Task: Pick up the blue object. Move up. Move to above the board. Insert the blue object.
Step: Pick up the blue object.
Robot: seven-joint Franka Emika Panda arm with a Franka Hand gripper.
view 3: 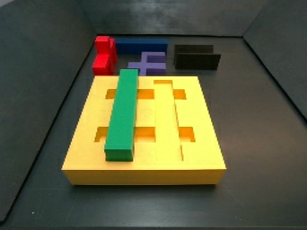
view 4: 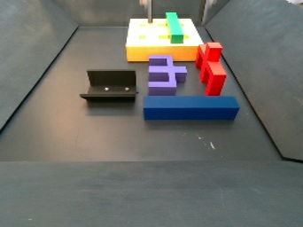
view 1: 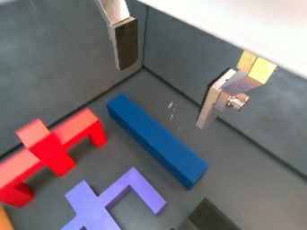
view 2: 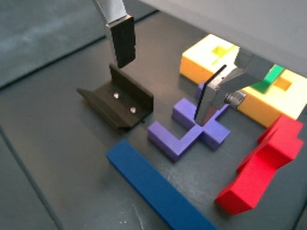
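The blue object [view 4: 190, 108] lies flat on the floor, your gripper [view 1: 174, 74] above it, fingers spread and empty; purple block [view 4: 166, 74] at its 11 o'clock.

Blue object [view 4: 190, 108]: long dark blue bar, flat on the dark floor, untouched; just beside the purple block [view 4: 166, 74] and the red piece [view 4: 212, 66].
Board [view 3: 146, 129]: thick yellow slab, lengthwise grooves, square cut-outs; green bar [view 3: 124, 110] seated in one groove.
Claw [view 1: 171, 74]: above the bar, plates apart, nothing between them.
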